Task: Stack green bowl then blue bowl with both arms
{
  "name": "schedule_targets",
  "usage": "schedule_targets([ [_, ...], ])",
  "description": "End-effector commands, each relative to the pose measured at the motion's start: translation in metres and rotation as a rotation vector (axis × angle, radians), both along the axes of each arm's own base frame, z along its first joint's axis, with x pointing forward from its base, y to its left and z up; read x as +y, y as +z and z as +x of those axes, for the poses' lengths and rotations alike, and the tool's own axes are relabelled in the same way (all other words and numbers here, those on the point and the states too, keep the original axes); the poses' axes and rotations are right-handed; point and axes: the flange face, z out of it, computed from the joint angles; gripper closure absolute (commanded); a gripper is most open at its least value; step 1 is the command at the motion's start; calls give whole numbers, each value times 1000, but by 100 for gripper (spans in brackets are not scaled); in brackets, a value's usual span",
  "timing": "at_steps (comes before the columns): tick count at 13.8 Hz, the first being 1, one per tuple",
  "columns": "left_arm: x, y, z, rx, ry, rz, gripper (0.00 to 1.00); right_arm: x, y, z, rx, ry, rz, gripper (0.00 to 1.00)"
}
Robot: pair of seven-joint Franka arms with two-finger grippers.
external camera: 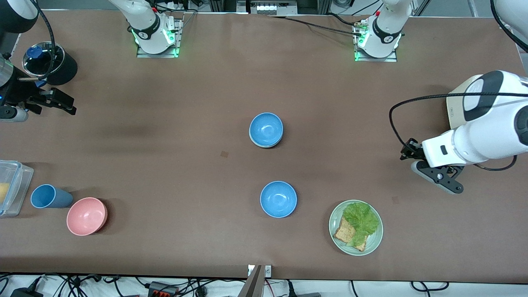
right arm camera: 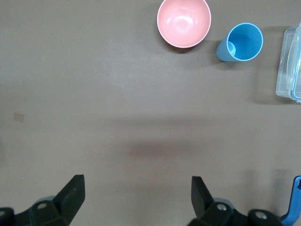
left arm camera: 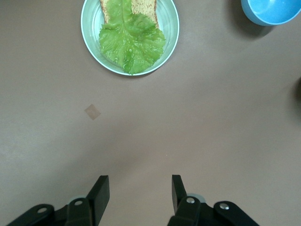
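Pink bowl point(external camera: 86, 215); blue cup point(external camera: 48, 196); plate point(external camera: 375, 241)

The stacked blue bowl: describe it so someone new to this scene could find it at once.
Start at the middle of the brown table. Two blue bowls sit there, one nearer the front camera. The blue bowl meant is the farther one; a pale rim of a second bowl shows beneath it, while its twin sits alone.

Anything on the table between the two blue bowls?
Nothing: front view shows bare table between the stacked blue bowl and the single blue bowl.

White arms point(external camera: 478, 136), black joint bands, looped black cables, seemingly matte black pincers point(left arm camera: 136, 195).
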Motion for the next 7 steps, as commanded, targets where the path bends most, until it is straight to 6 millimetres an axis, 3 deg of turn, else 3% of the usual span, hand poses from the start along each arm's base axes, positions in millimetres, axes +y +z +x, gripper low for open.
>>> schedule_targets([
  [1,0,18,-3,-12,-23,64,1,2,1,2,-6,-2,7,0],
  [3,11,31,-8,9,58,38,0,2,2,2,-3,-4,7,0],
  [4,28,31,-8,23,109,14,0,2,2,1,-1,-2,7,0],
  [7,38,79,-28,8,197,18,0,3,3,1,-5,-1,7,0],
])
